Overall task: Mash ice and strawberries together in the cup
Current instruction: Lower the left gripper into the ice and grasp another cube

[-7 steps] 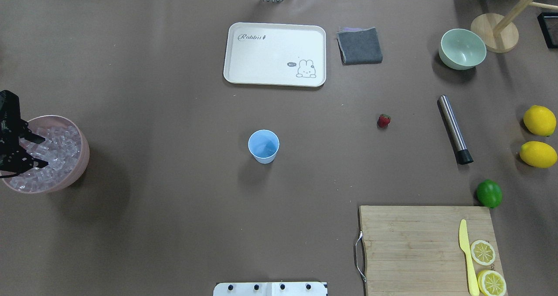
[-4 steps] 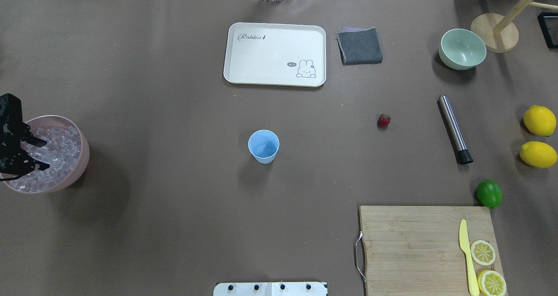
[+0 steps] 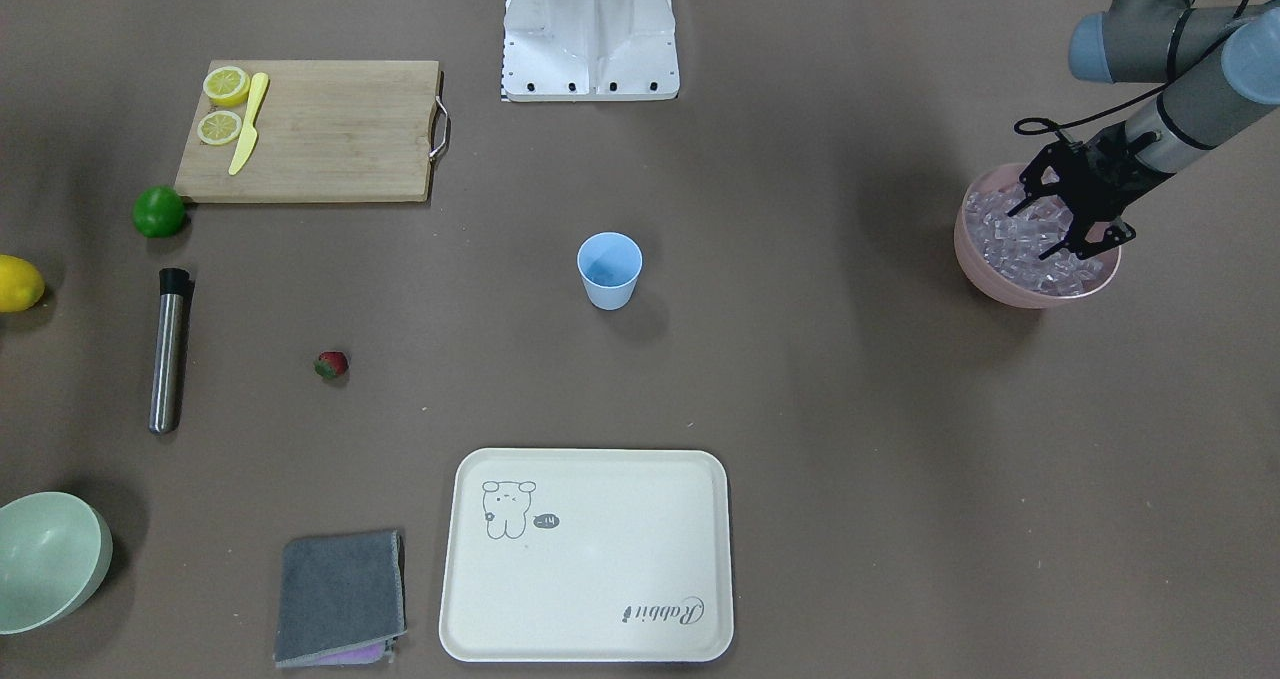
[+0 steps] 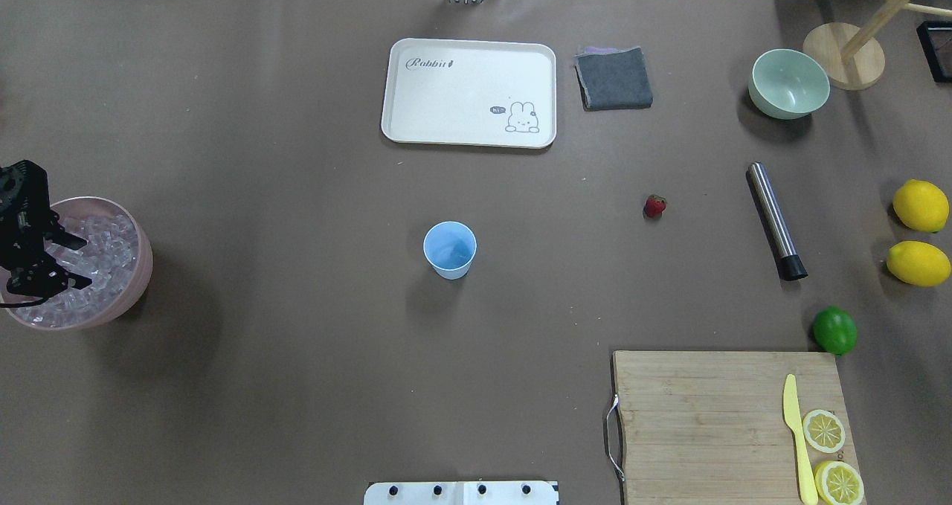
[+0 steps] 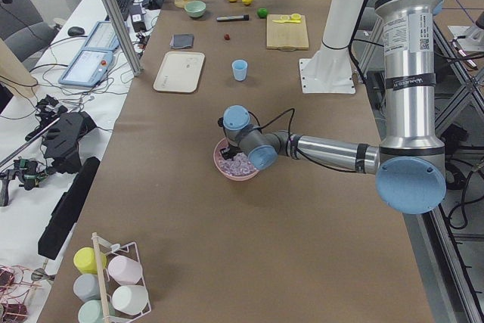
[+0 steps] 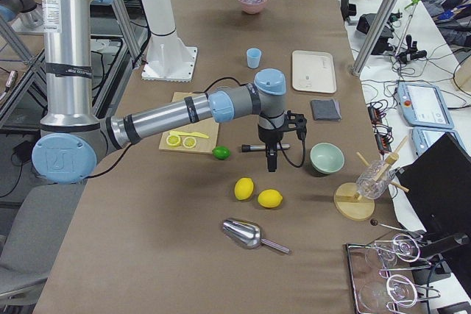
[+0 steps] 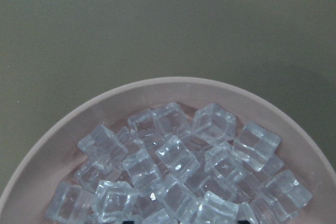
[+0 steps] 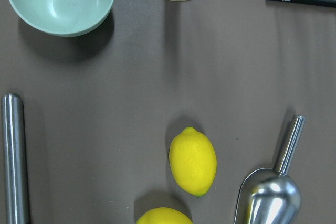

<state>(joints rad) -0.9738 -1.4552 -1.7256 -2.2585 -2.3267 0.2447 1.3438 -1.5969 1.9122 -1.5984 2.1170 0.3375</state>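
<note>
Left gripper (image 3: 1032,233) has its jaws spread wide, tips down among the ice (image 7: 178,166) piled in the pink bowl (image 4: 143,267) at the table's left end; you cannot tell whether a cube sits between them. Outward from there, you find the cup (image 4: 449,249) upright mid-table, well apart from the bowl, and the strawberry (image 4: 654,206) lying on the table further right. Your right gripper (image 6: 271,161) hangs near the pale green bowl (image 6: 327,157), its jaws fully open.
</note>
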